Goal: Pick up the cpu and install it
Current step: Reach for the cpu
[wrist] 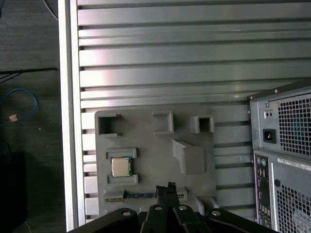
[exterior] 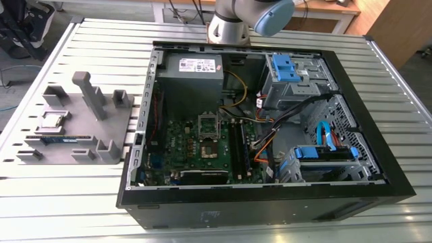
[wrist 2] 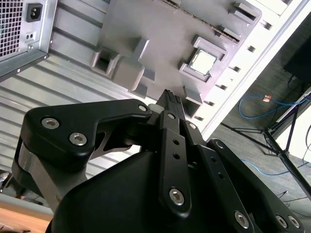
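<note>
**plenty of print, none of it legible**

from where i stand, not a single word or number can be made out. the power supply [exterior: 189,81] inside the computer case [exterior: 270,212] carries a white label [exterior: 197,65] with dark lines and a few coloured marks, all too fine to read. in the first wrist view the cpu [wrist: 120,167], lying in its pocket on the grey tray [wrist: 155,145], shows only a faint smudge of engraving on its metal top. on the back of the case, a pale strip label [wrist: 291,164] and some tiny marks [wrist: 266,115] above the power socket [wrist: 268,136] are just as unreadable.
</note>
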`<state>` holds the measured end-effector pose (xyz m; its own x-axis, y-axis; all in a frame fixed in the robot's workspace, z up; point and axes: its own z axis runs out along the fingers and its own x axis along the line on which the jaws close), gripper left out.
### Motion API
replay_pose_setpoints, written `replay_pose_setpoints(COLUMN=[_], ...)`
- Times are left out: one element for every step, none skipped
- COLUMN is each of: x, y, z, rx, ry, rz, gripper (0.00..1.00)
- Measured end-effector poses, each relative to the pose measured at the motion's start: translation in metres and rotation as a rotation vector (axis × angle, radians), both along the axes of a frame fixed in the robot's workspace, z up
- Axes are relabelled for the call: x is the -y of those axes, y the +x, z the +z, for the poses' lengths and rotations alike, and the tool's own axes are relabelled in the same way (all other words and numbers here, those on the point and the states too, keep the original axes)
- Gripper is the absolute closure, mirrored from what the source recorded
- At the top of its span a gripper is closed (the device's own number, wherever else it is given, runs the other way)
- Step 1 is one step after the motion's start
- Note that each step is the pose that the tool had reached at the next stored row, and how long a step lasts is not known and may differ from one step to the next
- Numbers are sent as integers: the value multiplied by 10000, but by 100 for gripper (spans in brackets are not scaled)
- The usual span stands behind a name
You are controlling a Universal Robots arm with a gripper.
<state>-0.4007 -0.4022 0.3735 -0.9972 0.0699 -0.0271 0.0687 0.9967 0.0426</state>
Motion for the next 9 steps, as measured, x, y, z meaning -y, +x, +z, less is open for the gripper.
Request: replay_pose_setpoints(x=[0,0,0,0,1,2,3,5,7], y=[-1,-1,-1,-2,-4,-9,-14,-21,-29], z=[0,0,0,0,-1,-3,-6,-11,-17], rx=[0,0,0,0,1,0,-1,0,1], ry=[0,0,0,0,1,0,0,0,1], rz=[-1,-1,0,0,-1,-1,-1,-1,-1], gripper=[89,89,89,89,89,89,89,89,89])
